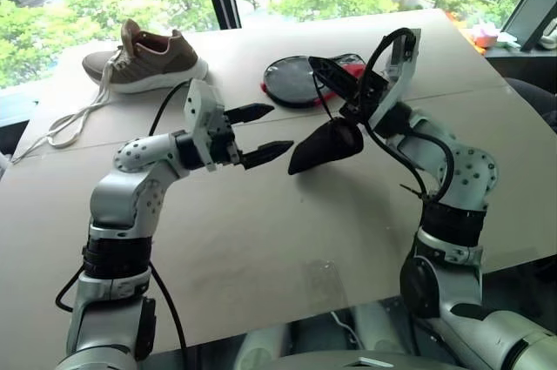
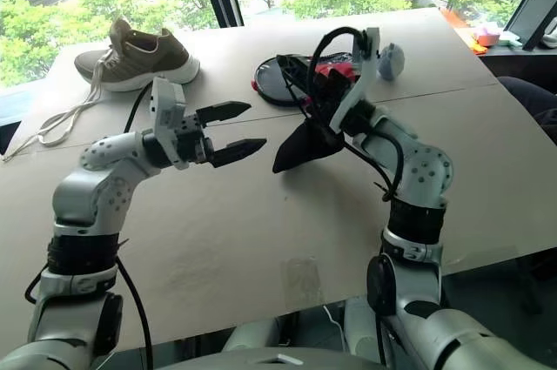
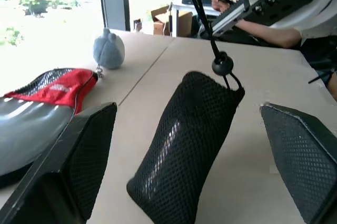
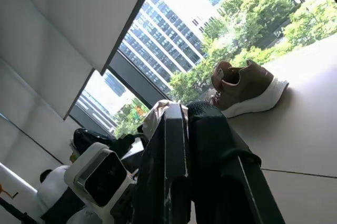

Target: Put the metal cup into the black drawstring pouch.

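Above the cardboard-covered table, my right gripper dangles the black drawstring pouch by its cord; left gripper, wide open, should steady its base

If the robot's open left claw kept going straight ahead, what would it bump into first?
Most likely the black mesh pouch hanging straight ahead of the left gripper, though depth is hard to judge.
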You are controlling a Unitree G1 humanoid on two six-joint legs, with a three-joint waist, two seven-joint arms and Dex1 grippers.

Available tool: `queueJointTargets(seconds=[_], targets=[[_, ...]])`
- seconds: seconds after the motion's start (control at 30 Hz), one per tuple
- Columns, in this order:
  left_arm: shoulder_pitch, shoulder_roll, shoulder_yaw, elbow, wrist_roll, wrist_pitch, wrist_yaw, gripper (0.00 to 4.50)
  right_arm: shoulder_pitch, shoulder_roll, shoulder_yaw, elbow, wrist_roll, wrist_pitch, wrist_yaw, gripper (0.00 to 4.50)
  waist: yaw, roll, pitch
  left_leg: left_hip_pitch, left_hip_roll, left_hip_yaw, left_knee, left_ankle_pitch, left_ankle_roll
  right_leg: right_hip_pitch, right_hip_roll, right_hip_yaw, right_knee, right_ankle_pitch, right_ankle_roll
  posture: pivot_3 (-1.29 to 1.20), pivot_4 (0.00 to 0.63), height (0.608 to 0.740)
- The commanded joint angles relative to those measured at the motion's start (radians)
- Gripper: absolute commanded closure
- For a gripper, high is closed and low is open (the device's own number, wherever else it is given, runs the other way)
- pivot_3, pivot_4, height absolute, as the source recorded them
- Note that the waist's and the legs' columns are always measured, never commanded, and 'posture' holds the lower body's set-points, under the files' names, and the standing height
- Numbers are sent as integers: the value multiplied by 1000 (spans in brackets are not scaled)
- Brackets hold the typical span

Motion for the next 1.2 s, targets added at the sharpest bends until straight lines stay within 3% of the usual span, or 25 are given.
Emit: queueJointTargets(seconds=[0.03,0.3,0.73,1.2], targets=[[-64,-32,-34,35,50,-37,59,0,-47,-58,48,-11,-45,-47,24,4478,2,0,0,0,0,0,0,0,0,0,0,0,0,0,0,0,150,740],[-136,-74,-118,110,95,-142,-16,0,-90,-96,98,2,-79,-80,31,4478,-1,0,0,-1,0,0,1,0,0,-1,0,0,0,0,0,0,150,740],[-153,-139,-169,108,55,-77,-81,0,-119,-99,148,1,-121,-125,40,4478,0,0,0,-2,0,-1,1,0,0,-1,0,0,0,0,0,0,150,740],[-186,-205,-110,120,-16,-41,-30,0,-143,-95,155,8,-131,-146,35,4478,1,0,0,-2,0,-1,2,0,0,-1,0,-1,1,0,0,0,150,740]])
